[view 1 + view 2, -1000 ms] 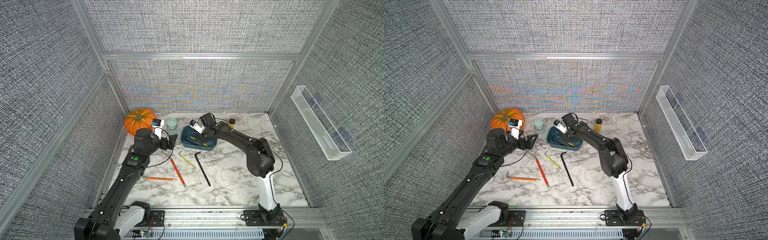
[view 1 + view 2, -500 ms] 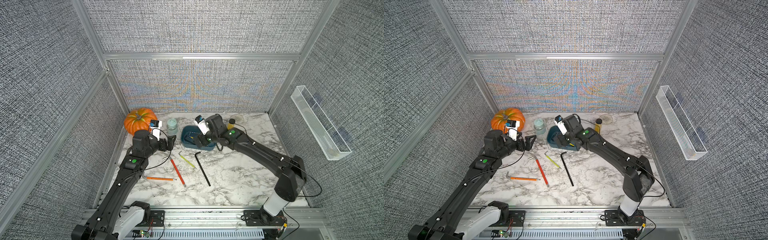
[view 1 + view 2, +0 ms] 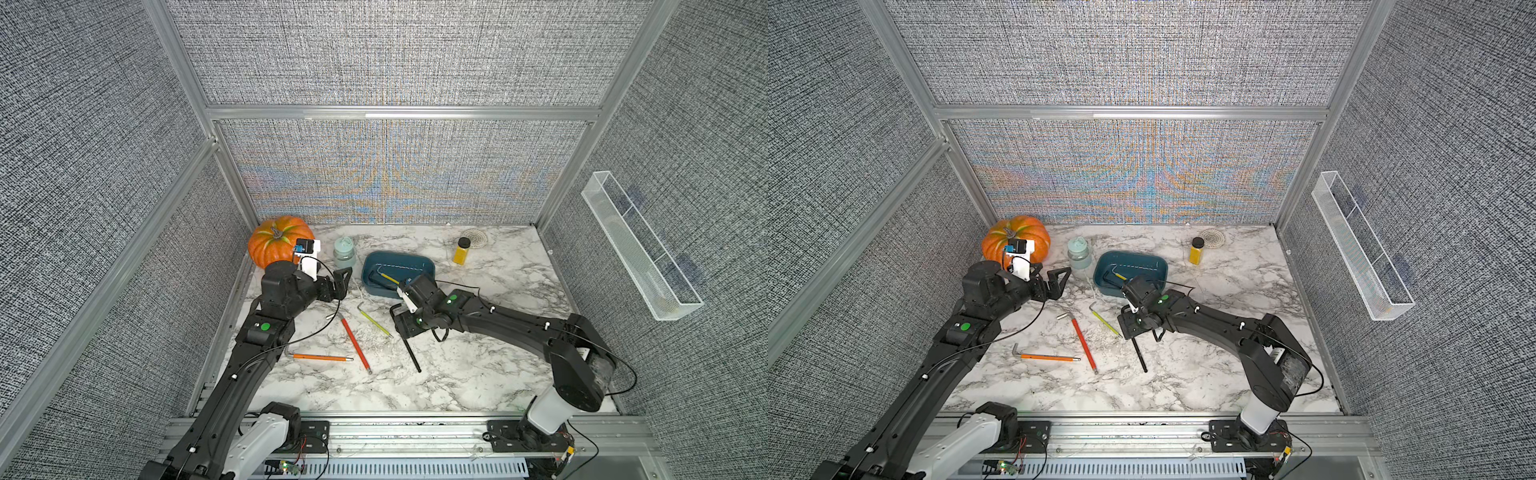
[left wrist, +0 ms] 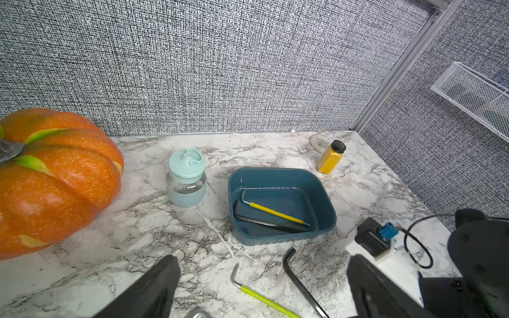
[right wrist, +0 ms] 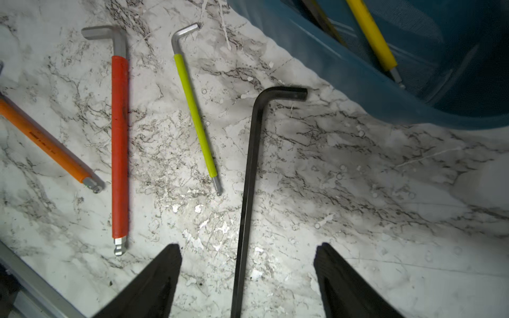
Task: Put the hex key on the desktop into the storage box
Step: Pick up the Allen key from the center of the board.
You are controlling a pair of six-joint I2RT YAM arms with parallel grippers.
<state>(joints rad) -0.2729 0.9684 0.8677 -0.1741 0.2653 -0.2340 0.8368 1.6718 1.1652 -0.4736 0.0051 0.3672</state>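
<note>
Black steel, likely stiff, light and slick, the hex key (image 5: pixel 249 165) lies flat on the surface (image 5: pixel 358 179) just beside the box (image 5: pixel 358 82), its long shank between the spread, empty jaws of your right hand (image 5: pixel 248 245): pinch that shank squarely, low.

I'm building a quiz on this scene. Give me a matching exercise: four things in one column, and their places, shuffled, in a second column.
Things:
1. yellow key
2. black key on the desk
3. jar
4. bottle

Places:
A. next to the coaster
B. between the open fingers of the right gripper
C. in the storage box
D. between the pumpkin and the storage box

Pairs: 1-C; 2-B; 3-D; 4-A
</note>
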